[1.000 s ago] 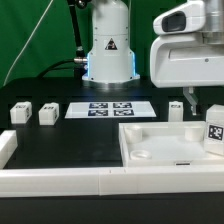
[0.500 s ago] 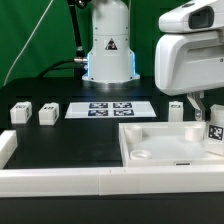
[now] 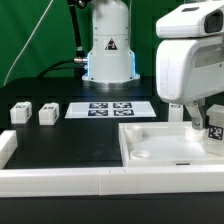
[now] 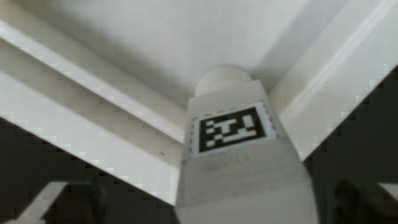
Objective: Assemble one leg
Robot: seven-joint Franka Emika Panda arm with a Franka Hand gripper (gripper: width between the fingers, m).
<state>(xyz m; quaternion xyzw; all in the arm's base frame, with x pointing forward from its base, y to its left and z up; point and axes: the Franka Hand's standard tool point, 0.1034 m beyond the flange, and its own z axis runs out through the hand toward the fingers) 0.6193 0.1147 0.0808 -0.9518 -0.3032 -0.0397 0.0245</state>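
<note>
Leg (image 3: 215, 131) seen upright at tray (image 3: 150, 125) corner, exterior view's right, tag displayed. Gripper (image 3: 207, 122) positioned directly over leg. Jaw state not determinable: pinching or spread cannot be told.

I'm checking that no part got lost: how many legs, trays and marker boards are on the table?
Legs: 4
Tray: 1
Marker board: 1
Total: 6
</note>
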